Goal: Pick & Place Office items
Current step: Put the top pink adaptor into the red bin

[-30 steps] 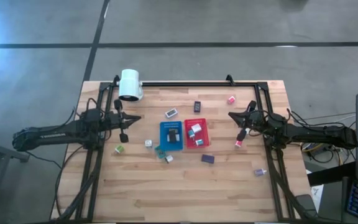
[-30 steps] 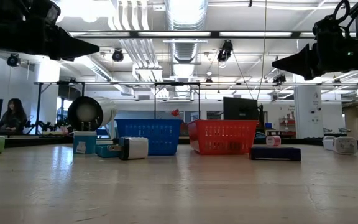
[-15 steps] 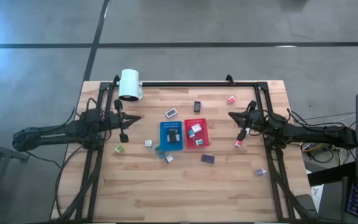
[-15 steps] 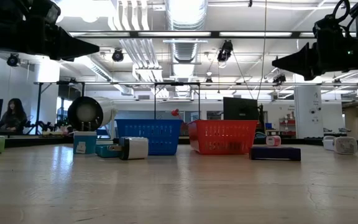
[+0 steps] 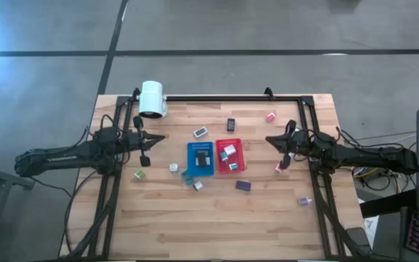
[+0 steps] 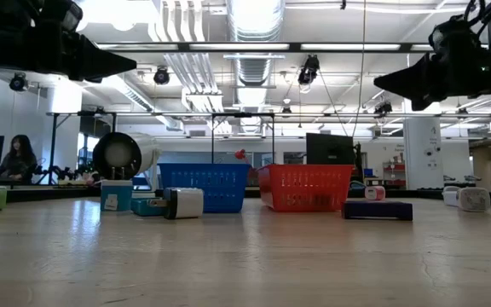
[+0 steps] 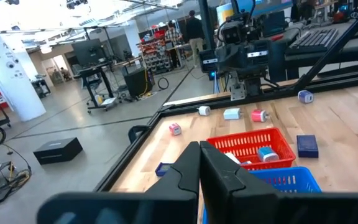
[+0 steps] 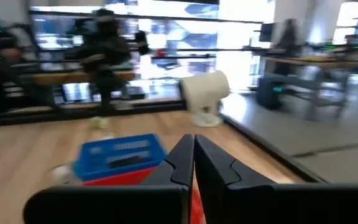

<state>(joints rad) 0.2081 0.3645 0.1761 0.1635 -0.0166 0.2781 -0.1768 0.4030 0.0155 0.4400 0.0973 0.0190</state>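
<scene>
Small office items lie scattered on the wooden table: a green block (image 5: 140, 175), a white cube (image 5: 173, 167), a dark blue block (image 5: 243, 186), pink pieces (image 5: 278, 168) (image 5: 270, 116), a black piece (image 5: 230, 124) and a white clip (image 5: 200, 132). More sit inside the blue tray (image 5: 201, 158) and the red tray (image 5: 230, 156). My left gripper (image 5: 162, 137) hovers shut left of the trays, its shut fingers (image 7: 199, 168) pointing over them. My right gripper (image 5: 268, 138) hovers shut right of the red tray, its shut fingers (image 8: 193, 155) also aimed at the trays.
A big white lamp head (image 5: 152, 99) stands at the far left corner. A black frame rail (image 5: 224, 97) runs along the far edge. A small blue-white piece (image 5: 303, 201) lies near the right rail. The near half of the table (image 5: 217, 225) is bare wood.
My right gripper has turned slightly at the wrist and crept a little toward the red tray, staying shut and above the table. The left arm and all the items have kept still.
</scene>
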